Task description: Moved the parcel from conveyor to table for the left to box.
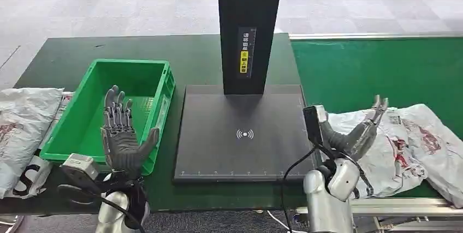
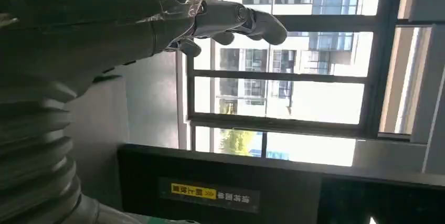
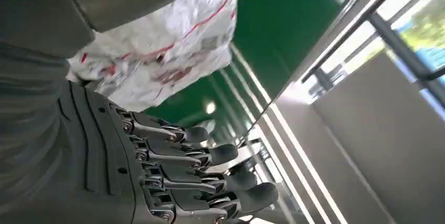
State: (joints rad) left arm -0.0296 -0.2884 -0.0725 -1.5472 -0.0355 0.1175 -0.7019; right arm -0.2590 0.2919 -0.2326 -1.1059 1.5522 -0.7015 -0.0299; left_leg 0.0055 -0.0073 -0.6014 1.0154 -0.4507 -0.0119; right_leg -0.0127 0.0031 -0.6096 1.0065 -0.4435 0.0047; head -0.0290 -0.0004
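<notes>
Parcel [image 1: 407,145] lies on green conveyor [image 1: 382,64], 4 o'clock from black scan pad [image 1: 243,135]. Your right hand [image 1: 357,132] hovers at its near edge, fingers apart, empty. Close low around bunched plastic, lift clear of pad edge. Left hand [image 1: 123,135] raised, fingers spread, before green bin [image 1: 93,129]; keep it clear.

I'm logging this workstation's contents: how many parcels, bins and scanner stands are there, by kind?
White plastic parcel bags: at least 4, two or more on the conveyor, two left of the bin
Green bin: 1
Black scanner stand: 1
Total: at least 6
</notes>
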